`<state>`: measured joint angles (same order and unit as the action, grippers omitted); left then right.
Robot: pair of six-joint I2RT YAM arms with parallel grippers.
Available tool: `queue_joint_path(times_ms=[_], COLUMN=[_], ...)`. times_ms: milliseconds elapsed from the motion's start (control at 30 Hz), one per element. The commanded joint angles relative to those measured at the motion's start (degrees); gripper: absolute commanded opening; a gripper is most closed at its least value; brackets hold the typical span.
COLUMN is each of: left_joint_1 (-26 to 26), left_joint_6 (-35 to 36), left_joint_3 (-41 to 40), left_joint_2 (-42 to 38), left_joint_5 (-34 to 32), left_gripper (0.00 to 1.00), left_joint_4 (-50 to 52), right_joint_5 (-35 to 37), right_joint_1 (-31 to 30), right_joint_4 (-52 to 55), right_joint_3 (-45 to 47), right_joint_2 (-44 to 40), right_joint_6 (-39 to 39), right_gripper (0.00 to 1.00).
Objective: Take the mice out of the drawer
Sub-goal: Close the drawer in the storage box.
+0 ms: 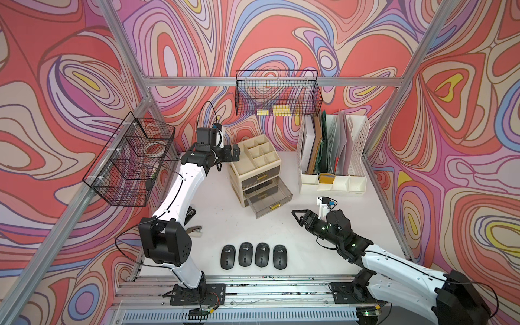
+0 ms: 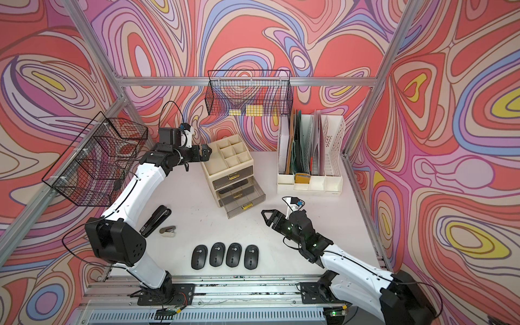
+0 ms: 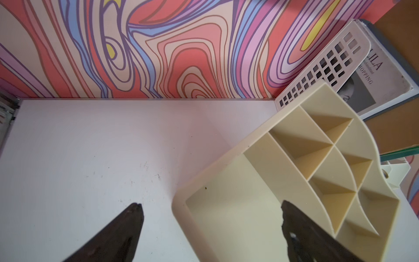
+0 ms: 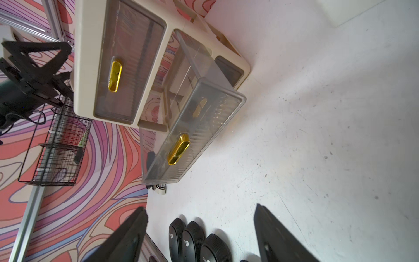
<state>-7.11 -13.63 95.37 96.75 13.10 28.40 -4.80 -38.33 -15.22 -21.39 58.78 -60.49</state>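
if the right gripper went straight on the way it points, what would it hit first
Probably the front of the pulled-out clear drawer, near its gold handle, though the right gripper could be higher.

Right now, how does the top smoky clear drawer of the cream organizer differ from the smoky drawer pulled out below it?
The top smoky clear plastic drawer sits shut, flush in the cream plastic organizer; the pulled-out smoky drawer juts out over the white table. Only the top drawer's front shows, while the pulled-out drawer's clear side walls show too. Both have ribbed translucent fronts and a gold handle.
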Motion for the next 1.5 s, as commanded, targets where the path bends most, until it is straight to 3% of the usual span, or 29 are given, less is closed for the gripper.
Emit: queue_joint_path(times_ms=[0,200,367,767,1033,1467], left_joint_1=[1.8,2.0,1.9,0.9,0.1,-0.7], left_joint_6=[-1.3,0.1,0.8,1.6,2.2,2.8], left_joint_3=[-0.4,-0.1,-0.4,-0.3,0.3,1.3], left_joint_2=[1.4,3.5,3.7,5.2,5.7,6.4], left_joint_5=[8.8,14.9,15.9,17.3,16.4,16.4], left_gripper=[0.99,0.99,0.99,0.99,1.0,0.99], left_joint_4=[-6.4,-6.6,-6.3,-4.7,-3.5,-1.3], right_joint_5=[-1.6,-2.9,-2.5,-2.6,-2.9,-0.8], right_joint_1=[-0.9,-1.9,-2.1,-2.1,-2.2,-2.2], right_joint_4=[-5.1,-7.9,-8.9,-10.9,-12.3,-13.2], right_joint_3=[-1.3,-4.3,-6.8,-10.7,-12.9,-20.1], right_joint_2=[4.1,10.9,14.2,20.2,23.9,31.1], right_joint_6=[-0.8,-1.2,-1.0,-2.2,-2.3,-0.4], right_gripper=[0.69,0.52,0.35,0.08,0.0,0.0])
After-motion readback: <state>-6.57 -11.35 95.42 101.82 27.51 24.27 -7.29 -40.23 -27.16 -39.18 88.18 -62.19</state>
